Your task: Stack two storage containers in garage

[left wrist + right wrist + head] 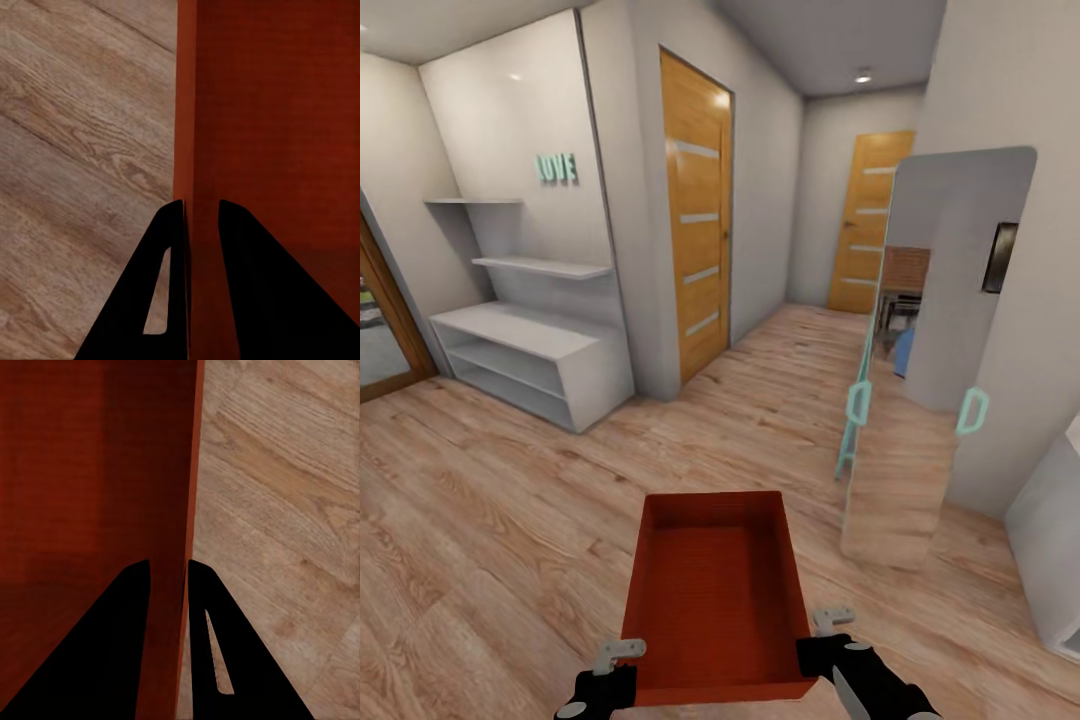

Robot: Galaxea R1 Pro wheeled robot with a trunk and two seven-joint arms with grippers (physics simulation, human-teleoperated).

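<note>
I carry one orange-red storage container [715,595], topless with a flat bottom, low in the middle of the head view above light wood-plank flooring. My left gripper [622,655] is shut on its left wall near the corner closest to me, and my right gripper [828,628] is shut on its right wall. In the left wrist view, the black fingers [247,292] straddle the container's wall [187,150], one inside and one outside. The right wrist view has the same pinch on the opposite wall [191,495], with the fingers [112,652] on either side of it.
A hallway runs ahead with a closed wooden door [698,215] at centre left and another [870,220] at the far end. A tall leaning mirror [935,350] stands close on the right. White shelves [525,350] line the left wall, and a white cabinet [1050,540] sits at the right edge.
</note>
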